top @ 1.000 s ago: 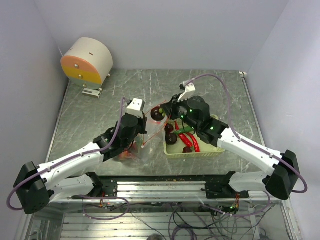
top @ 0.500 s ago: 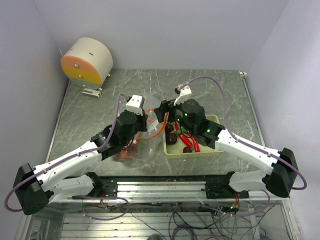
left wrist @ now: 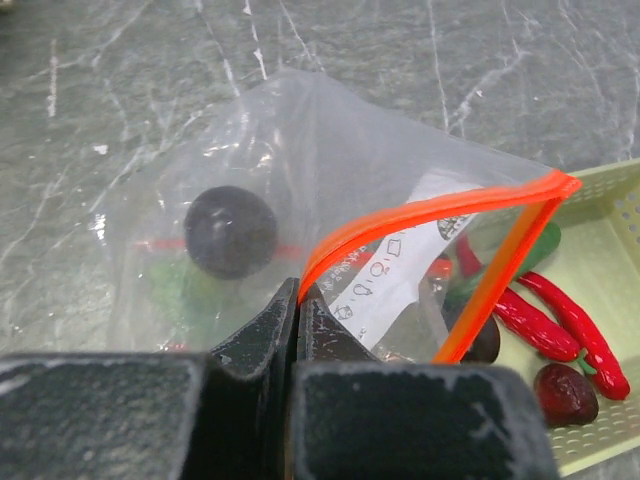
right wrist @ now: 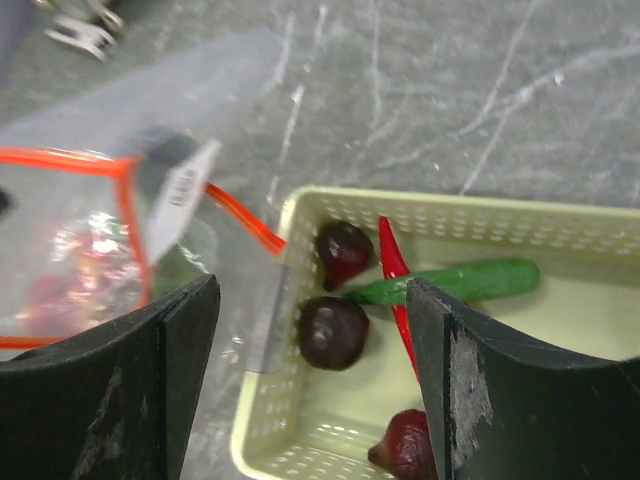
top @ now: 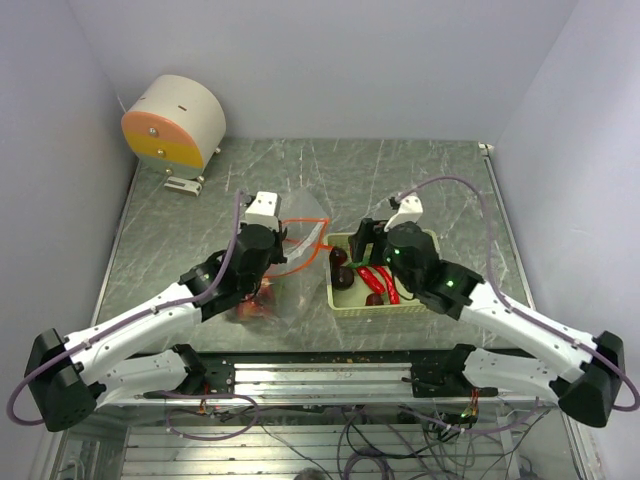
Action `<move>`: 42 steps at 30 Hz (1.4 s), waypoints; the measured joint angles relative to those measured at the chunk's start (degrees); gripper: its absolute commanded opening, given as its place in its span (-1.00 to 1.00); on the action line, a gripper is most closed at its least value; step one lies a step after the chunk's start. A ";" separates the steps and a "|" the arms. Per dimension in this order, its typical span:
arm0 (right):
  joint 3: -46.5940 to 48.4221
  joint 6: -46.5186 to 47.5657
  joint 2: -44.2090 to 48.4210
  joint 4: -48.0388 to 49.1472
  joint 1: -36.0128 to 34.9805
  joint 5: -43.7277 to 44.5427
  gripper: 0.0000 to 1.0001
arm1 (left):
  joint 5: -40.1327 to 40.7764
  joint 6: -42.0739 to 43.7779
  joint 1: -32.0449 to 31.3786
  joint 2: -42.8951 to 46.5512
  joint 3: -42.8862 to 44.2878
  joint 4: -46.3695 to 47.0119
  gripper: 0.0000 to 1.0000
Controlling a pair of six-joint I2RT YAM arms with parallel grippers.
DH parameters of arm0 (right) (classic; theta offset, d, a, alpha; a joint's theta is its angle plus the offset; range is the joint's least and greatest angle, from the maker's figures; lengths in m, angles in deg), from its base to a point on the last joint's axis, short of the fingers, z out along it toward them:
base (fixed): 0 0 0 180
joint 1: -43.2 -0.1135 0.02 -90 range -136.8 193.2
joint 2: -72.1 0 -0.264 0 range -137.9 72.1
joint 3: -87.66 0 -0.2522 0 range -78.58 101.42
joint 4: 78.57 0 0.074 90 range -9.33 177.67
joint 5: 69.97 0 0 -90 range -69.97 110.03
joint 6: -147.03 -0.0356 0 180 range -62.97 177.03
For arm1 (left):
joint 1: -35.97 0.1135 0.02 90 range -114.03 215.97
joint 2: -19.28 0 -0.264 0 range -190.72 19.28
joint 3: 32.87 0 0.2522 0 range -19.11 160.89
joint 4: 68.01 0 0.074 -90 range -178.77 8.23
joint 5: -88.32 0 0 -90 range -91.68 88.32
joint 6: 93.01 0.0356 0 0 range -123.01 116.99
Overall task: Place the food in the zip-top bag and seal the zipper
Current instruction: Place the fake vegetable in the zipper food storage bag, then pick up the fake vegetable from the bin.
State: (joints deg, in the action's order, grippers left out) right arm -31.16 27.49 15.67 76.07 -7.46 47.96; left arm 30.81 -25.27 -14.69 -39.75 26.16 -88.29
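Note:
The clear zip-top bag (top: pixel 292 262) lies left of the basket, its mouth held up and open. My left gripper (top: pixel 284 246) is shut on the orange-red zipper (left wrist: pixel 430 210) at the near lip (left wrist: pixel 298 290). Inside the bag lie a dark purple ball (left wrist: pixel 230 230) and red food pieces (top: pixel 255 305). My right gripper (top: pixel 352 244) hangs open and empty over the basket's left end (right wrist: pixel 312 295). Under it in the basket lie two dark pieces (right wrist: pixel 333 332), a red chili (right wrist: pixel 393 262), a green pepper (right wrist: pixel 450 282) and a dark red piece (right wrist: pixel 410 445).
The pale green basket (top: pixel 420 308) stands right of the bag, almost touching it. A round white and orange device (top: pixel 175 122) stands at the back left. Grey walls close in the table on three sides.
My right gripper has opened, let go of a dark piece at the bag's mouth, and drawn back right over the basket. The left gripper has kept its hold on the zipper.

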 measured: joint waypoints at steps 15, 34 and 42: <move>-1.22 -2.95 -22.51 0.11 6.93 -9.44 0.51 | 2.38 -0.50 0.00 5.09 0.00 -1.51 -0.86; -2.14 -2.95 -32.17 5.70 7.56 -21.07 0.18 | 2.38 -0.50 0.00 3.67 -0.07 -1.84 -0.86; -3.32 -2.62 -32.17 5.75 7.56 -20.31 -0.47 | 2.40 -0.50 0.00 2.75 -0.13 -1.84 -0.86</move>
State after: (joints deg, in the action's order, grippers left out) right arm -34.48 24.87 -16.50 81.82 0.11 27.65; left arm 33.22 -25.78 -14.69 -36.99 26.03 -90.13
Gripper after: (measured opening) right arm 0.561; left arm 0.077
